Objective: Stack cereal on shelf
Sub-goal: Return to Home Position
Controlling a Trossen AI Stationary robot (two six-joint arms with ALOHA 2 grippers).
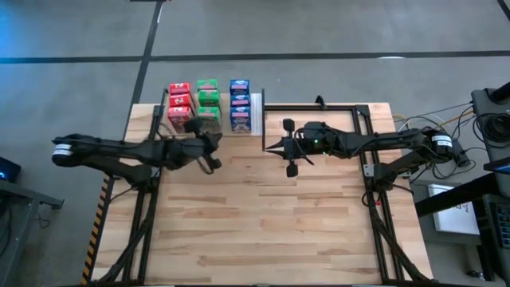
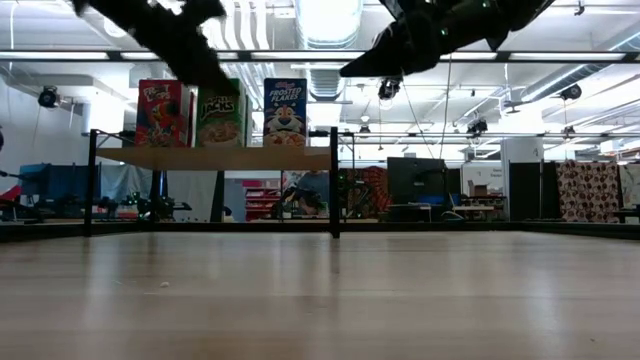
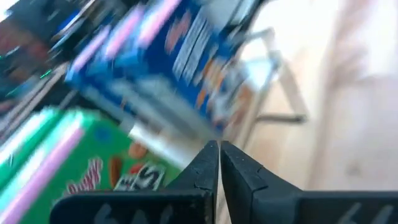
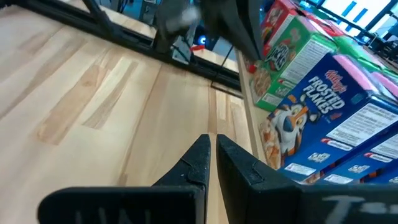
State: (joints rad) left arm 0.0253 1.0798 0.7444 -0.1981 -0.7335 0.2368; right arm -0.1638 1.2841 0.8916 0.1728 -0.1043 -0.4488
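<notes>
The cereal boxes stand in three rows on the shelf at the table's far edge: red, green and blue. In the low view they rest upright on the shelf board: red, green, blue. My left gripper hovers just in front of the green row, shut and empty. My right gripper hangs right of the shelf, shut and empty, with the blue box beside it.
A black metal frame runs along the far edge right of the shelf and down both sides of the table. Bare wooden tabletop spreads across the middle and near side. Both arms hang high above the table in the low view.
</notes>
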